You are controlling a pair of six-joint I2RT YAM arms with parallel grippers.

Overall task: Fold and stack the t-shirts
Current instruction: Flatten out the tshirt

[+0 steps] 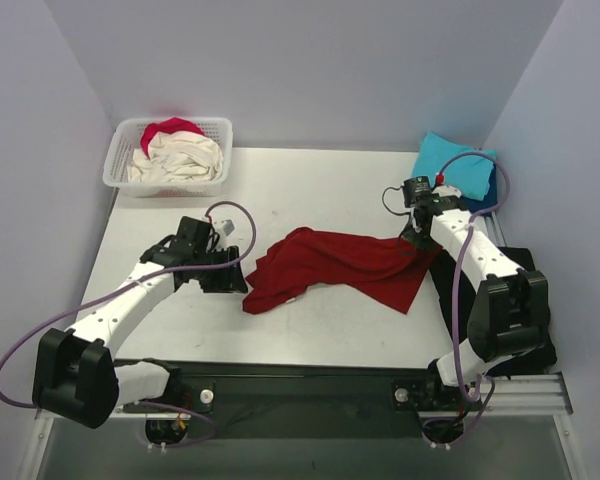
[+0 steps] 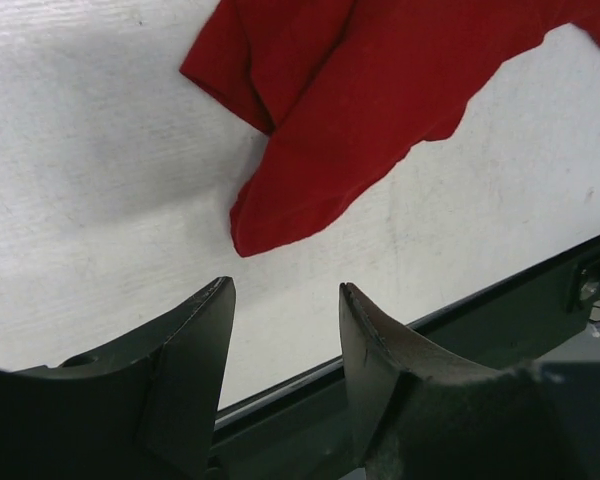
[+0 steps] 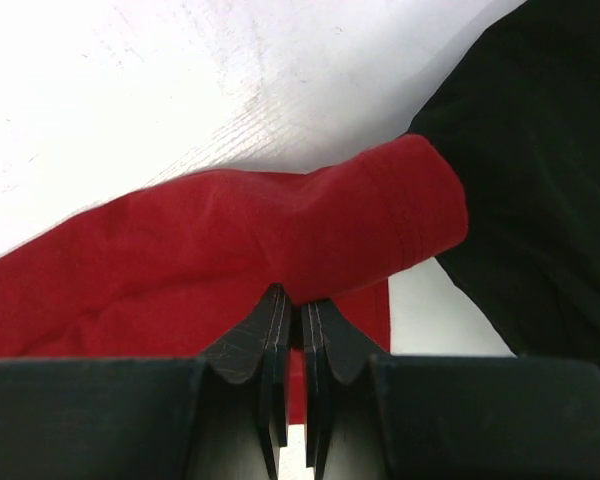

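A dark red t-shirt lies crumpled across the middle of the white table. My right gripper is shut on its right edge; in the right wrist view the jaws pinch the red cloth. My left gripper is open and empty just left of the shirt's left end; its fingers hover over bare table. A turquoise t-shirt lies folded at the back right. A black t-shirt lies at the right edge. Cream and pink-red shirts sit in the basket.
A white lattice basket stands at the back left corner. The table's dark front rail runs along the near edge, also in the left wrist view. Grey walls close in the back and sides.
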